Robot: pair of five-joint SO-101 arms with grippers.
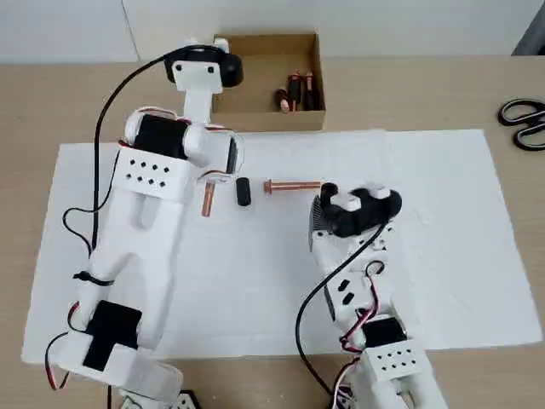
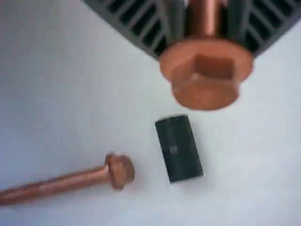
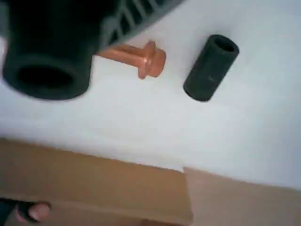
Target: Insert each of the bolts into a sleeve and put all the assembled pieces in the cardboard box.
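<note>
White paper [image 1: 443, 256] covers the table [image 1: 51, 94]. The left gripper [image 2: 202, 19] pinches a bolt [image 2: 207, 70] by its stem. The right gripper [image 1: 326, 207] is closed around a black sleeve [image 3: 47, 61]. Between the two grippers lie a loose sleeve [image 1: 243, 191] and a loose bolt [image 1: 291, 186]. The step looks like joining the held pair: next, the bolt's thin end must line up with the sleeve's hole. The cardboard box [image 1: 255, 85], past the left gripper, holds finished pieces [image 1: 294, 89].
</note>
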